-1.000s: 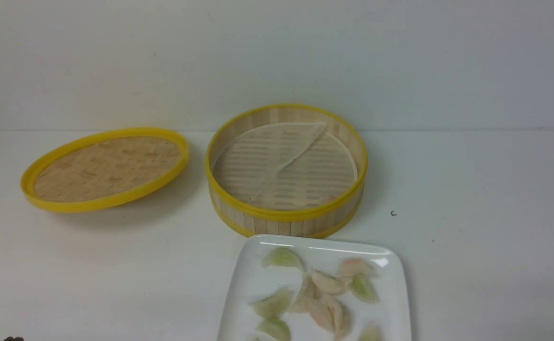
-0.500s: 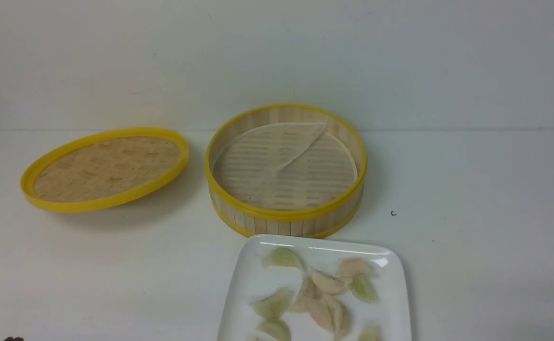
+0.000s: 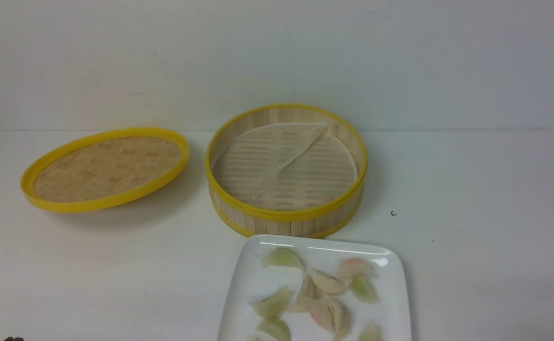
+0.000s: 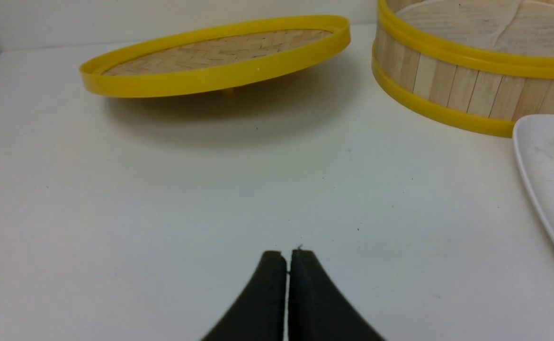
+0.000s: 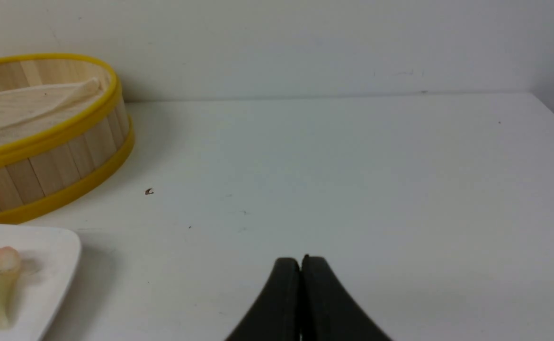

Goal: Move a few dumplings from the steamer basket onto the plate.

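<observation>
Overall: one white desk (image 3: 471, 203), faintly specked, backed by a pale, lightly scuffed wall (image 3: 400, 61). Lid (image 3: 106, 168), yellow-rimmed, woven, tilted. Steamer basket (image 3: 286, 214), round, upright, lined. Plate (image 3: 239, 284), white, just before the basket, bearing the dumplings (image 3: 271, 303): crescents, green and cream, long axes variously turned, several overlapping at the middle. Left tool (image 4: 289, 258) and right tool (image 5: 300, 263), dark: each closed narrow, tips together, holding nothing.
</observation>
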